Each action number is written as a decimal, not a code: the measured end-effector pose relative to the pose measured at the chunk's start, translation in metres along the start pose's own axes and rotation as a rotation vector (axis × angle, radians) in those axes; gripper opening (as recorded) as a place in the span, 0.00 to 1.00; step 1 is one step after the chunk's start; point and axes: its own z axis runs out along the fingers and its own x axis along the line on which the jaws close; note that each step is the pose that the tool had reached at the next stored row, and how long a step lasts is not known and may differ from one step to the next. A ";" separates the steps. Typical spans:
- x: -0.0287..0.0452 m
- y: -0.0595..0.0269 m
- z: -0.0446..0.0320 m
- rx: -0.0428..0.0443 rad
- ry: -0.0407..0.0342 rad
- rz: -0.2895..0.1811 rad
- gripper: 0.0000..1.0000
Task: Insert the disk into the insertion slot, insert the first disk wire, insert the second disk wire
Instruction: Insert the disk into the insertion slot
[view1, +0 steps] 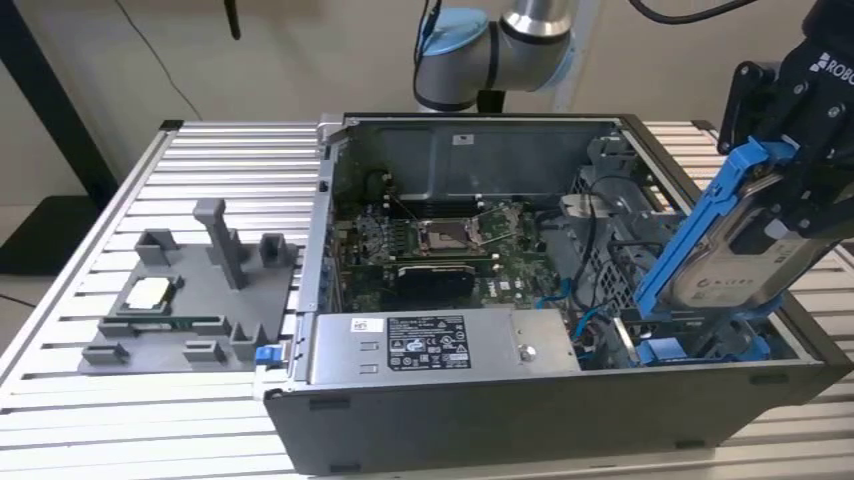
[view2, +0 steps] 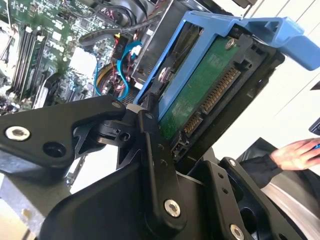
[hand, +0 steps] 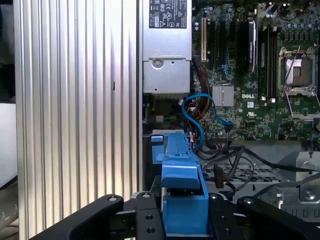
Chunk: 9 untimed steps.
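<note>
The disk (view1: 738, 262), silver with a white label in a bright blue carrier, stands steeply tilted over the exterior view's right end of the open computer case. Its lower end dips toward the insertion slot (view1: 625, 282), the grey metal drive cage. My gripper (view1: 787, 205) is shut on the disk's upper part. In the second wrist view the black fingers (view2: 156, 150) clamp the disk's edge, and its green circuit board (view2: 200, 95) and connector face the camera. The first wrist view has the blue carrier (hand: 182, 192) between the fingers. Blue wires (hand: 196, 114) curl loose inside the case beside the cage.
A boxy silver power supply (view1: 427, 345) fills the case's near side, with the motherboard (view1: 441, 245) behind it. A grey fixture tray (view1: 187, 300) with small parts lies on the slatted table (view1: 67, 400) at the exterior view's left. A person's hand (view2: 300, 152) rests outside the case.
</note>
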 end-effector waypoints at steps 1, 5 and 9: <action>0.0006 0.0000 0.0002 0.0000 0.0000 0.000 0.33; 0.0025 -0.0001 0.0008 0.0000 0.0000 0.000 0.33; 0.0046 -0.0001 0.0012 0.0000 -0.0003 0.000 0.33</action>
